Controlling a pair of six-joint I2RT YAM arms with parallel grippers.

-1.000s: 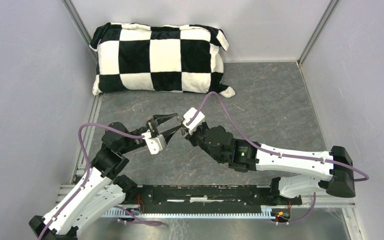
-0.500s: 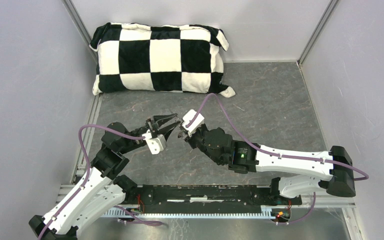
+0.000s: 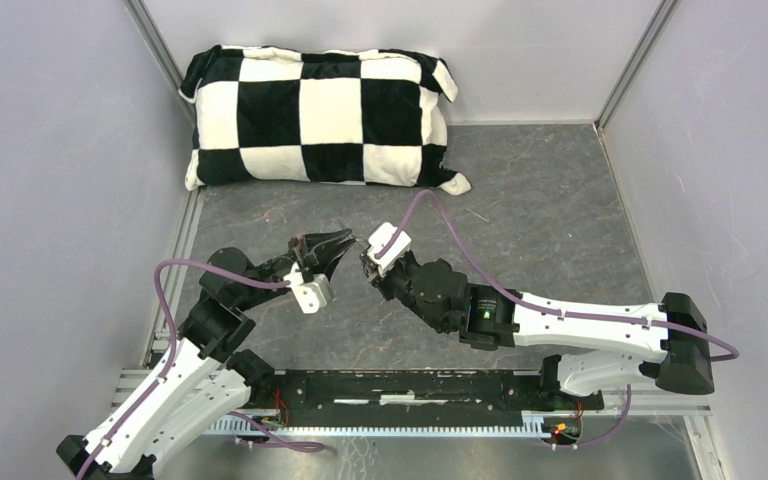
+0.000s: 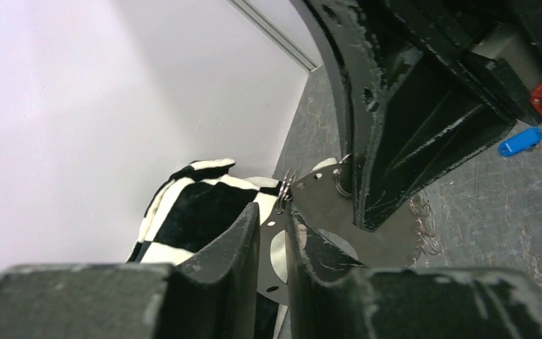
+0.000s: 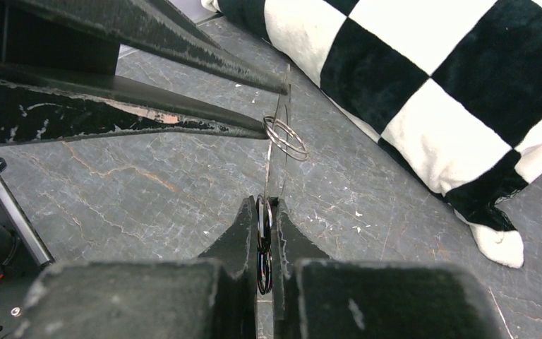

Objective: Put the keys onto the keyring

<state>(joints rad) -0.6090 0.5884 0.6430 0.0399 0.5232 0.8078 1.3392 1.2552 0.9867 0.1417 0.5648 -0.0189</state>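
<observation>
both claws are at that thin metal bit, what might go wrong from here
1. The right claw pinches the thin metal piece edge-on, and the jaws of the left claw sit close to one flat side of it. An uneven pull might twist it loose and drop it.
2. The small wire ring lies right at the left claw's tips, so squeezing there might clamp it instead of opening it.
</observation>
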